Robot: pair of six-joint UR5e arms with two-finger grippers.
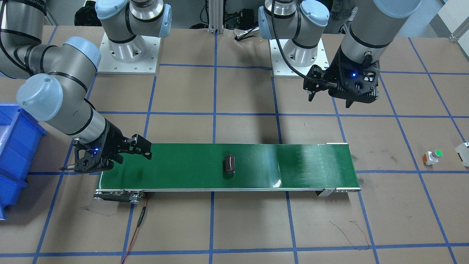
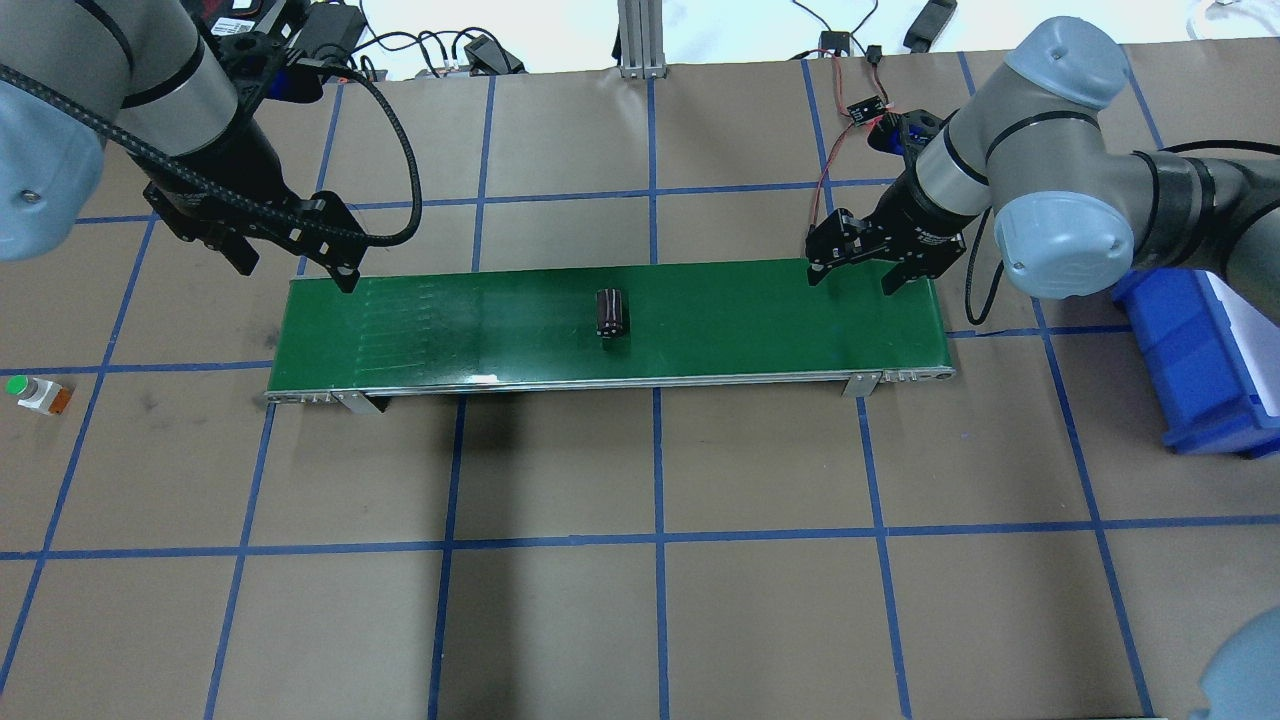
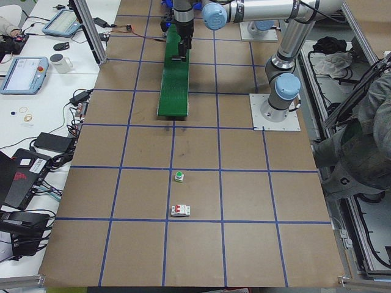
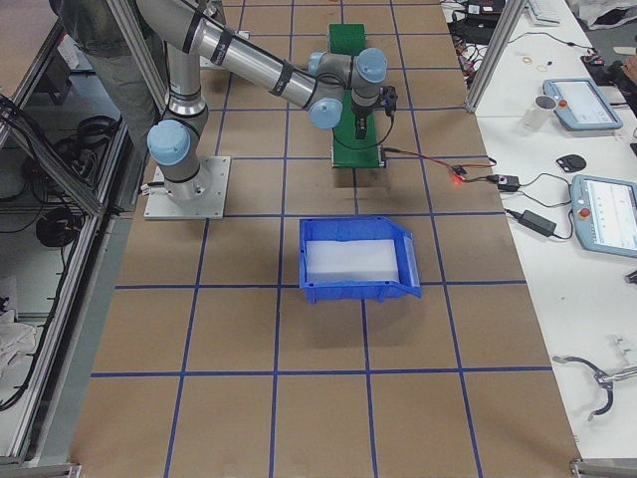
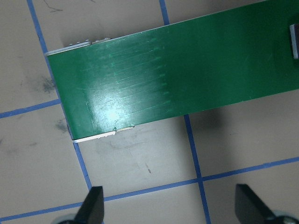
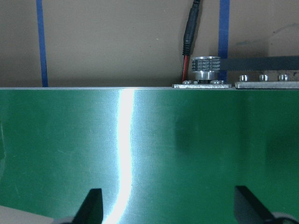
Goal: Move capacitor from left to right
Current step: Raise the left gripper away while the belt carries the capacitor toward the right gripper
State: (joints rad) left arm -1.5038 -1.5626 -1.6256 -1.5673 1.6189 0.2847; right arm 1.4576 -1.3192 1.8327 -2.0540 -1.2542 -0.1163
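The capacitor (image 1: 230, 164), a small dark cylinder, lies on its side near the middle of the green conveyor belt (image 1: 293, 165). It also shows in the overhead view (image 2: 611, 312) and at the right edge of the left wrist view (image 5: 294, 41). My left gripper (image 2: 297, 272) is open and empty, raised by the far corner of the belt's left end (image 5: 187, 70). My right gripper (image 2: 852, 280) is open and empty, low over the belt's right end (image 6: 187, 149). Both grippers are well apart from the capacitor.
A blue bin (image 2: 1200, 360) stands on the table to my right, beyond the belt. A green-capped push button (image 2: 35, 393) and a white-grey blocky component (image 1: 463, 152) lie on the table to my left. A red wire (image 1: 135, 227) runs from the belt's motor end.
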